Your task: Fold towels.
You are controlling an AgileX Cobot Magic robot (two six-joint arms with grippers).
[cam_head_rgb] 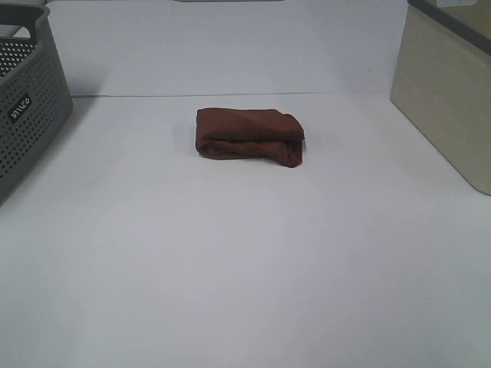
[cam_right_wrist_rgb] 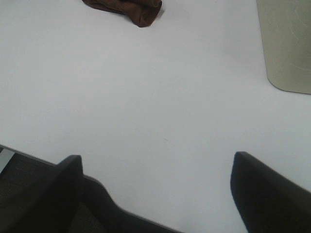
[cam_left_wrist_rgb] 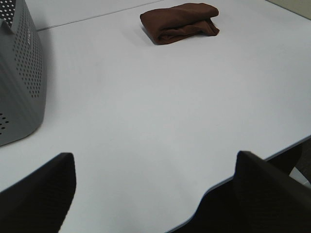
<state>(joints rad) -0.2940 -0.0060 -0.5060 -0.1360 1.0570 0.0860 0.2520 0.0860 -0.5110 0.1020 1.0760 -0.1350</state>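
The maroon towel (cam_head_rgb: 249,136) lies folded into a small bundle on the white table, toward the back middle. It also shows in the left wrist view (cam_left_wrist_rgb: 180,22) and partly in the right wrist view (cam_right_wrist_rgb: 127,7). No white tag shows. Neither arm appears in the exterior high view. My left gripper (cam_left_wrist_rgb: 155,194) is open and empty, back near the table's front edge, far from the towel. My right gripper (cam_right_wrist_rgb: 155,189) is open and empty, also at the front edge, far from the towel.
A grey perforated basket (cam_head_rgb: 23,107) stands at the left edge, also in the left wrist view (cam_left_wrist_rgb: 19,77). A beige bin (cam_head_rgb: 449,100) stands at the right, also in the right wrist view (cam_right_wrist_rgb: 286,43). The table's front edge (cam_left_wrist_rgb: 252,167) is under both grippers.
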